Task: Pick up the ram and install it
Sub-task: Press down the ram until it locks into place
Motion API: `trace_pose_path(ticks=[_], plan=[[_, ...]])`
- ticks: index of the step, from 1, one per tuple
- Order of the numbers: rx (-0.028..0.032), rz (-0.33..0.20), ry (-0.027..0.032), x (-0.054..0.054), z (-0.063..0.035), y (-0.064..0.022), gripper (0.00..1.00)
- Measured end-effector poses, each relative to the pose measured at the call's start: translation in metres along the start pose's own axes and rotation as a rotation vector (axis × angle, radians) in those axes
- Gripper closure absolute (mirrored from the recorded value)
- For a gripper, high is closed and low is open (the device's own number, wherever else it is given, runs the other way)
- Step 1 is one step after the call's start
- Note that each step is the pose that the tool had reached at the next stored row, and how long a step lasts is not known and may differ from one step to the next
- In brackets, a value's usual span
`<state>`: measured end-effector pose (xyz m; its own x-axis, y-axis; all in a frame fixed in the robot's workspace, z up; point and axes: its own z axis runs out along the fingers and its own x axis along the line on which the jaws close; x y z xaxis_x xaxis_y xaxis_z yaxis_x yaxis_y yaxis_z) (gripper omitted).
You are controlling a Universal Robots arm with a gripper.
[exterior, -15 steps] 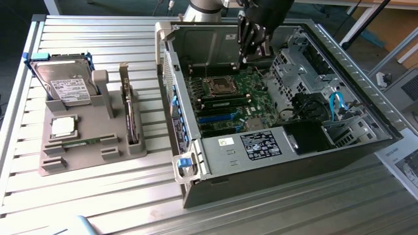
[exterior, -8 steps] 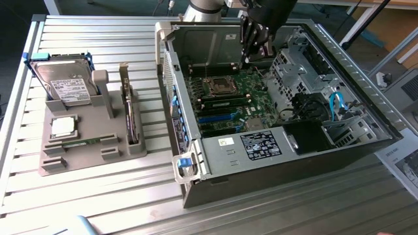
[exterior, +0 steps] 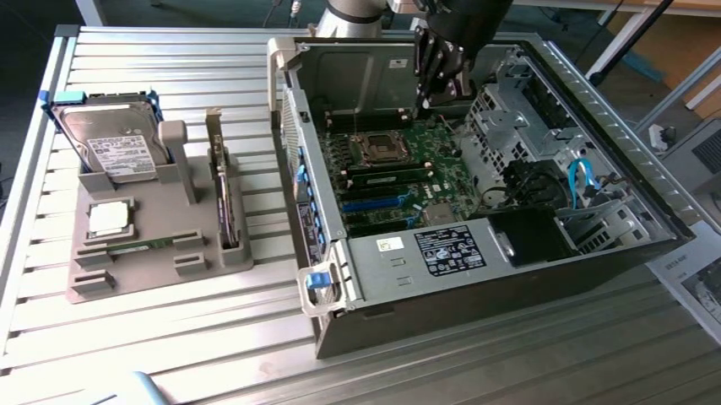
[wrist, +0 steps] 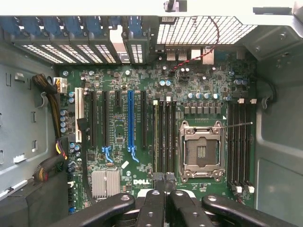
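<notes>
Exterior view: my clenched gripper [exterior: 425, 103] hangs inside the open case [exterior: 614, 114], over the board's [exterior: 434, 160] far edge, near the drive cage. Well left, the tray [exterior: 181, 181] holds the drive [exterior: 113, 143], chip [exterior: 110, 218] and, nearest, the ram [exterior: 141, 245]. Case walls close round me.

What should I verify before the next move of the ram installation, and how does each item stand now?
1. Jaws of the gripper shut: ok.
2. Ram held between the jaws: no.
3. Gripper above the motherboard, inside the open computer case: ok.
4. Memory slots beside the CPU socket in sight: ok.
5. No cable lying across those slots: ok.
</notes>
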<state>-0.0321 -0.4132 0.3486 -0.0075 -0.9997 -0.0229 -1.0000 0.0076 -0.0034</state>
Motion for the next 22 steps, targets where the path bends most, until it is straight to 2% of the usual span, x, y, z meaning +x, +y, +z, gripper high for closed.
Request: trace_pose_path(ticks=[3, 10, 16, 22], plan=[[0.0001, 0.008, 0.0001, 0.0000, 0.0000, 0.0000, 0.90], [0.0041, 0.181, 0.0007, 0.0000, 0.0000, 0.0000, 0.90], [0.0088, 0.385, 0.0014, 0.0000, 0.0000, 0.0000, 0.90], [0.0116, 0.507, 0.0016, 0.0000, 0.0000, 0.0000, 0.90]])
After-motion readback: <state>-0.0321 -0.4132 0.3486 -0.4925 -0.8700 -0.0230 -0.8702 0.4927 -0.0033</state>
